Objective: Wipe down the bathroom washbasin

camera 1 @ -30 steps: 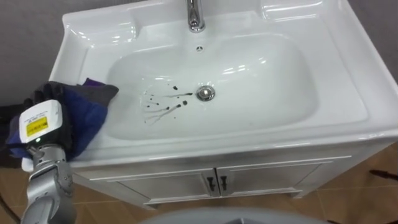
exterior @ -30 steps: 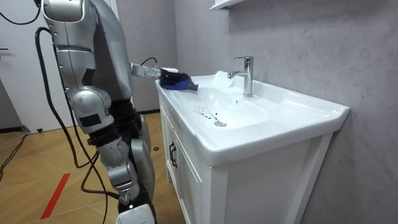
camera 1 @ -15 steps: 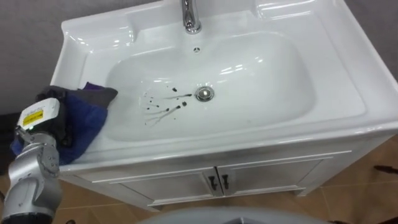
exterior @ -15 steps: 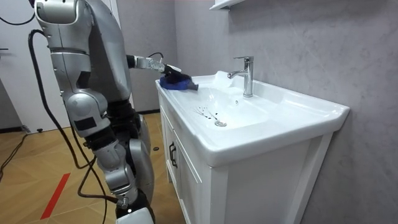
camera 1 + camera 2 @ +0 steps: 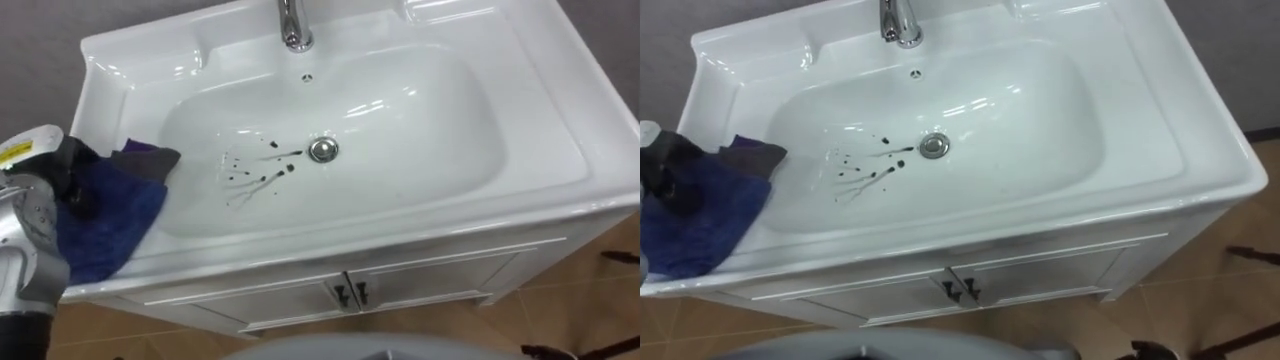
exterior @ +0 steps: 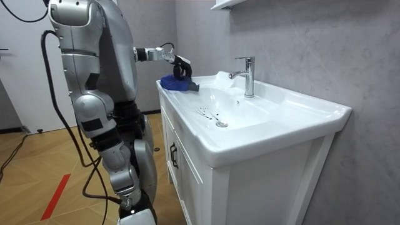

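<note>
Standing at the white vanity cabinet (image 6: 250, 181) by a grey wall (image 6: 312, 50), the robot has its left hand (image 6: 180, 66) on the dark blue cloth (image 5: 105, 215) at the white ceramic basin's (image 5: 560, 130) left edge; its grip cannot be told. Dark smudges (image 5: 255, 170) lie left of the steel drain (image 5: 322, 150).

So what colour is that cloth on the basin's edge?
The cloth is deep blue, with a purplish corner toward the bowl; the left eye view shows it best.

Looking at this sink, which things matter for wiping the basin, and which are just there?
For the job: basin; blue cloth on its left rim; dark stains beside the drain; left hand at the cloth.
Just there: faucet; drain; cabinet doors below.
</note>
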### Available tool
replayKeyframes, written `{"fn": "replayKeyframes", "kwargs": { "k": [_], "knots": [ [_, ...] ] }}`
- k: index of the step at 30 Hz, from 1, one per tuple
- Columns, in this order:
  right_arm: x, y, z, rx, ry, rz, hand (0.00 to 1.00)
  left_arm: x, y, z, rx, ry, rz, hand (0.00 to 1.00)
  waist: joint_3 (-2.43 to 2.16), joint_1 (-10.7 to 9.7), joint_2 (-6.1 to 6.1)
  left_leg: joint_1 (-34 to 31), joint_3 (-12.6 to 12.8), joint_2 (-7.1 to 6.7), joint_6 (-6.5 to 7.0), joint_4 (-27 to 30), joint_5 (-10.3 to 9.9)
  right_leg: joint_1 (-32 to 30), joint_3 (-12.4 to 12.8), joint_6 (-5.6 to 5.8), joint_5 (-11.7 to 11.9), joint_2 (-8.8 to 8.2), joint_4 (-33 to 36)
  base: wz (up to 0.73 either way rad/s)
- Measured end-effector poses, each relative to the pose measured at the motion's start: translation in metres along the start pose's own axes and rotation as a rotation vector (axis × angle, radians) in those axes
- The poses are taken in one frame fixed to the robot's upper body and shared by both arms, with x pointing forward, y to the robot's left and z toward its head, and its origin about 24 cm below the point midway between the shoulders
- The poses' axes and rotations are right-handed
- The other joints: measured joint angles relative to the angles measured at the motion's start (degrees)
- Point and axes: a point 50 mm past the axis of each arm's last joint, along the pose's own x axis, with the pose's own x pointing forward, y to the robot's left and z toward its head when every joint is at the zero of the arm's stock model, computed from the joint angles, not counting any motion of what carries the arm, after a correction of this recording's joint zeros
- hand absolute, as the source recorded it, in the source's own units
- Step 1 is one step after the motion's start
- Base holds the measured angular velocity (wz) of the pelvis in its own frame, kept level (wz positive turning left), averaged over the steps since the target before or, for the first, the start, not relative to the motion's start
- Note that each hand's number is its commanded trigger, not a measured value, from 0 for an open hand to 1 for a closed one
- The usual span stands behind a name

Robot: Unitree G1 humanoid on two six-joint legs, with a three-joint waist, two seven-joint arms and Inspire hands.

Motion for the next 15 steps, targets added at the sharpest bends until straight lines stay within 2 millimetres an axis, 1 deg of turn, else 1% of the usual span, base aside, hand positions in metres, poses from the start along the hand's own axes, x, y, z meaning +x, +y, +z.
{"fn": "replayKeyframes", "kwargs": {
  "k": [4, 7, 13, 15],
  "knots": [
    [0.000, -0.001, 0.002, 0.007, -0.007, -0.001, 0.00, 0.000, 0.002, 0.000, 0.026, 0.013, -0.007, 1.00, 0.23, -0.20, -0.28, 0.03, 0.00, -0.01, 0.00, -0.01, 0.00, -0.01, 0.27, 0.00, 0.00, 0.02, -0.01, -0.03],
    [0.000, -0.002, 0.005, 0.007, -0.018, -0.002, 0.00, 0.001, -0.004, 0.000, 0.036, 0.015, -0.061, 1.00, 0.42, -0.37, -0.48, 0.00, -0.01, 0.00, 0.00, 0.00, 0.00, -0.08, 0.29, 0.00, 0.00, 0.03, -0.02, -0.01],
    [0.000, -0.003, 0.011, 0.007, -0.043, 0.007, 0.00, 0.001, -0.005, 0.000, 0.038, 0.018, -0.094, 1.00, 0.31, -0.49, -0.12, 0.05, 0.00, 0.01, 0.00, 0.03, -0.01, -0.12, 0.00, 0.00, 0.00, 0.03, 0.02, -0.01],
    [0.000, -0.003, 0.016, 0.007, -0.059, 0.005, 0.00, 0.001, -0.007, -0.001, 0.039, 0.023, -0.105, 1.00, 0.27, -0.86, -0.05, 0.15, 0.00, 0.02, 0.00, 0.04, -0.01, -0.03, -0.04, 0.00, 0.00, 0.04, 0.02, 0.00]
  ]
}}
